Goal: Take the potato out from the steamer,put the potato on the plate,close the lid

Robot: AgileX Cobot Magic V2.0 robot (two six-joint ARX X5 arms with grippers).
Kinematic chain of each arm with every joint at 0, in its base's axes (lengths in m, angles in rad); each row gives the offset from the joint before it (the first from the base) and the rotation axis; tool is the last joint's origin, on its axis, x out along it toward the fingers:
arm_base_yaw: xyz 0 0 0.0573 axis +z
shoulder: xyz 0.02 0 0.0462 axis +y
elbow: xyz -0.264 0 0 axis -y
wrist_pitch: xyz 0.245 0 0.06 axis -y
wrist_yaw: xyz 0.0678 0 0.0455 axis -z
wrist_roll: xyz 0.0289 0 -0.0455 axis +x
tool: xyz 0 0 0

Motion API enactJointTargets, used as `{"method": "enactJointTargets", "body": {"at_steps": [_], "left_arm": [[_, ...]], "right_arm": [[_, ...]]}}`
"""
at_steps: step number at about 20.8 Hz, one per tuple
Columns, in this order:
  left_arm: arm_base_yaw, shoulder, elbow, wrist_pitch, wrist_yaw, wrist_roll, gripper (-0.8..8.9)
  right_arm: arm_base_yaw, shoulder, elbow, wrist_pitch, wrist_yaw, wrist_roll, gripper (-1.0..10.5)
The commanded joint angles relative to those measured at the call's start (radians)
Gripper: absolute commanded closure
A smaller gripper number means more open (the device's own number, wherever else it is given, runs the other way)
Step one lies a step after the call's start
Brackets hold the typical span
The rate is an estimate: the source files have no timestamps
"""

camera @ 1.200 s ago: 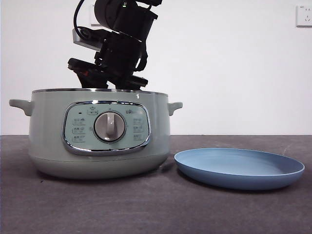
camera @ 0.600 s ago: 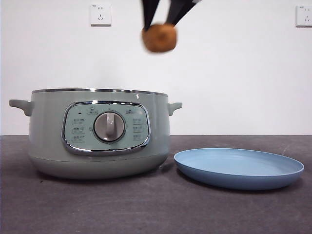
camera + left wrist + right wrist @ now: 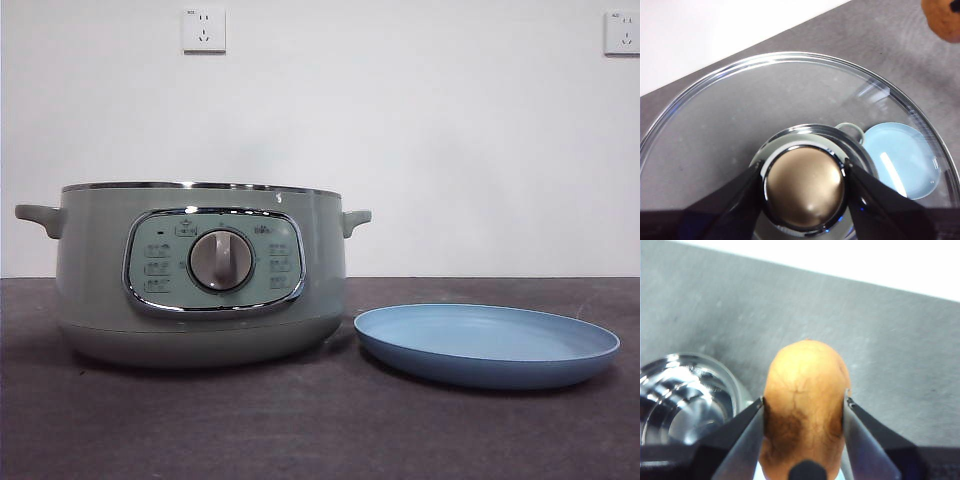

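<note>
The pale-green steamer (image 3: 200, 270) stands open at the left of the table, with no lid on it. The light-blue plate (image 3: 487, 345) lies empty to its right. Neither arm shows in the front view. My right gripper (image 3: 804, 412) is shut on the orange-brown potato (image 3: 805, 405) and holds it high above the table, with the steamer's shiny inside (image 3: 680, 395) below and beside it. My left gripper (image 3: 804, 175) is shut on the knob (image 3: 804, 187) of the glass lid (image 3: 740, 115) and holds it aloft. The plate (image 3: 902, 160) shows through the glass, and the potato (image 3: 945, 17) shows at that picture's corner.
The dark grey table (image 3: 320, 430) runs in front of the steamer and plate. A white wall stands behind, with two sockets (image 3: 204, 30) high up.
The right gripper lifted the potato out of the steamer and carried it up past the top of the front view. The steamer and plate have stayed in place.
</note>
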Motion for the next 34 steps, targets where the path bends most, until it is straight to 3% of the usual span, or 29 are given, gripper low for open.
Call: {"method": "enactJointTargets", "body": {"at_steps": [1,6,10,15,19,22,27,28,31,32,34], "left_arm": [[0.0,-0.006,0.007,0.054,0.027,0.014,8.22],[0.0,-0.006,0.007,0.062,0.048,0.014,8.22],[0.0,-0.006,0.007,0.061,0.071,0.014,8.22],[0.0,-0.006,0.007,0.056,0.071,0.014,8.22],[0.0,-0.004,0.007,0.047,0.071,0.014,8.22],[0.0,-0.003,0.007,0.044,0.071,0.014,8.22],[0.0,-0.003,0.007,0.029,0.071,0.014,8.22],[0.0,-0.003,0.007,0.028,0.071,0.014,8.22],[0.0,-0.003,0.007,0.027,0.071,0.014,8.22],[0.0,-0.003,0.007,0.027,0.071,0.014,8.22],[0.0,-0.003,0.007,0.031,0.071,0.014,8.22]], "right_arm": [[-0.01,-0.05,-0.083,-0.023,0.001,0.013,9.6],[-0.01,-0.207,-0.469,-0.023,0.001,0.012,9.6],[-0.01,-0.219,-0.707,-0.018,-0.003,0.012,9.6],[-0.008,-0.216,-1.022,0.24,-0.01,0.013,9.6],[-0.009,-0.209,-1.235,0.503,-0.107,0.011,9.6],[-0.009,-0.166,-1.324,0.612,-0.109,0.009,9.6],[-0.009,-0.056,-1.335,0.634,-0.109,0.004,9.4],[-0.009,-0.054,-1.335,0.637,-0.109,0.011,9.3],[-0.009,-0.067,-1.334,0.637,-0.108,0.021,5.3],[-0.01,-0.077,-1.334,0.637,-0.108,0.02,4.5],[-0.01,-0.114,-1.332,0.637,-0.108,0.02,4.4]]}}
